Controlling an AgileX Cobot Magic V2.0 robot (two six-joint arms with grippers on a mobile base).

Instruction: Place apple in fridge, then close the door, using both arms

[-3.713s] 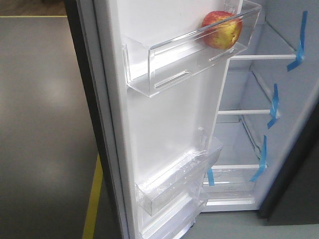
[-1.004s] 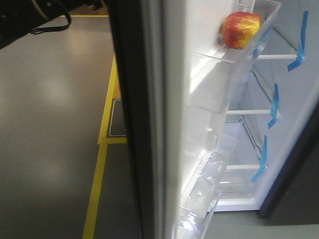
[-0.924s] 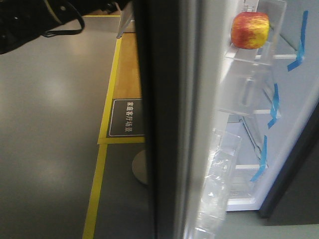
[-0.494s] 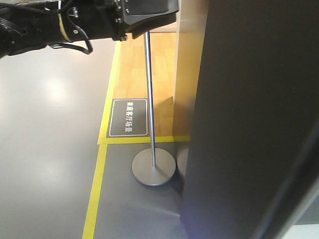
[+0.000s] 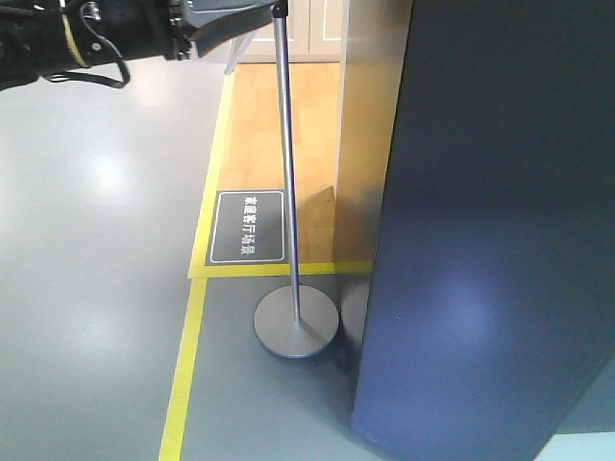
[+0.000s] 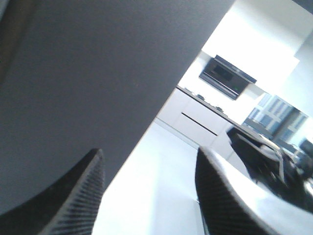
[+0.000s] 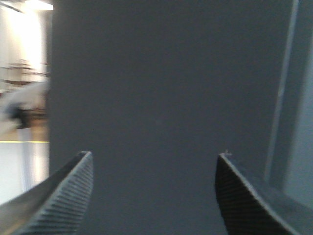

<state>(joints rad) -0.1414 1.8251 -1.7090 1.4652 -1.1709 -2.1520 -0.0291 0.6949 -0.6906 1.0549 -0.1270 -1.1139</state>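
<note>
The door's (image 5: 500, 221) plain dark grey outer face fills the right of the front view and covers the fridge; the apple and the white interior are hidden behind it. My left arm (image 5: 96, 43), black with a yellow band, reaches in at the top left, apart from the door. In the left wrist view my left gripper (image 6: 150, 152) is open and empty, with the grey door face (image 6: 98, 73) at its upper left. My right gripper (image 7: 155, 155) is open and empty too, facing the dark door panel (image 7: 161, 88) close up.
A metal post (image 5: 285, 173) on a round base (image 5: 296, 327) stands just left of the door. A dark floor sign (image 5: 247, 227), yellow floor tape (image 5: 183, 384) and a wooden floor strip (image 5: 307, 125) lie beyond. Grey floor (image 5: 96, 288) spreads to the left.
The door has swung to the right from wide open, hiding the apple in its bin and the shelves. My left arm has come in at the top left.
</note>
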